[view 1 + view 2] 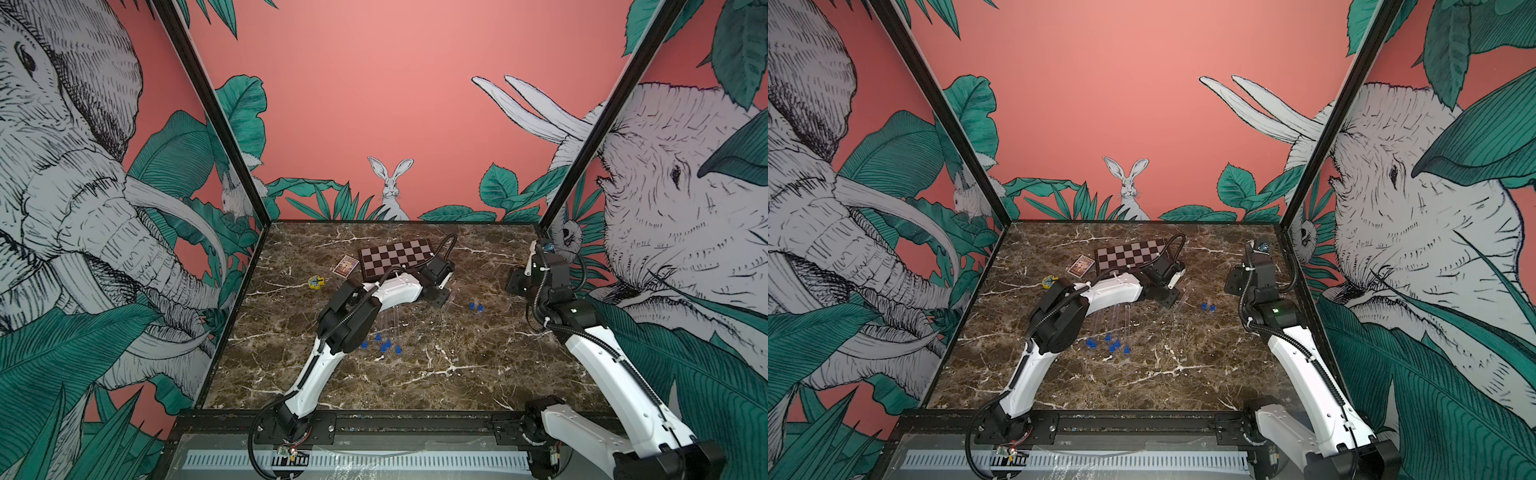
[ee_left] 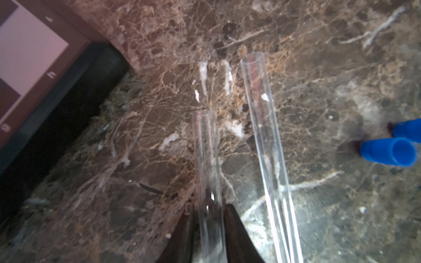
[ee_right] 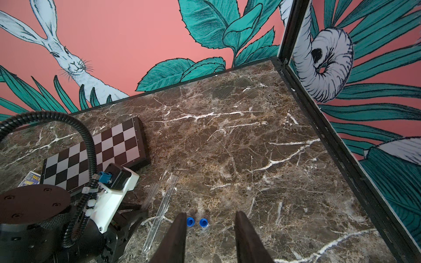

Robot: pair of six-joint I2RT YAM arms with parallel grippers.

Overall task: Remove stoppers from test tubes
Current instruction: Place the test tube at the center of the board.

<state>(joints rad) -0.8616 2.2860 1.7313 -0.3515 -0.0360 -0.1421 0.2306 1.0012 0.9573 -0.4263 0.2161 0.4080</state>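
In the left wrist view a clear, unstoppered test tube (image 2: 205, 159) runs between the dark fingers of my left gripper (image 2: 209, 209), low over the marble. The jaws stand close on both sides of it; I cannot tell whether they press it. A second open test tube (image 2: 264, 136) lies beside it. Two loose blue stoppers (image 2: 387, 151) stand to the right. My right gripper (image 3: 209, 216) hangs open to the right of that pair of stoppers (image 3: 190, 221), holding nothing. Several stoppered tubes (image 1: 1126, 324) with blue stoppers (image 1: 384, 345) lie by the left forearm.
A chessboard (image 1: 395, 257) lies at the back next to the left gripper (image 1: 440, 297). A small card (image 1: 345, 266) and a yellow toy piece (image 1: 316, 282) sit left of it. The right gripper (image 1: 517, 282) is near the right wall.
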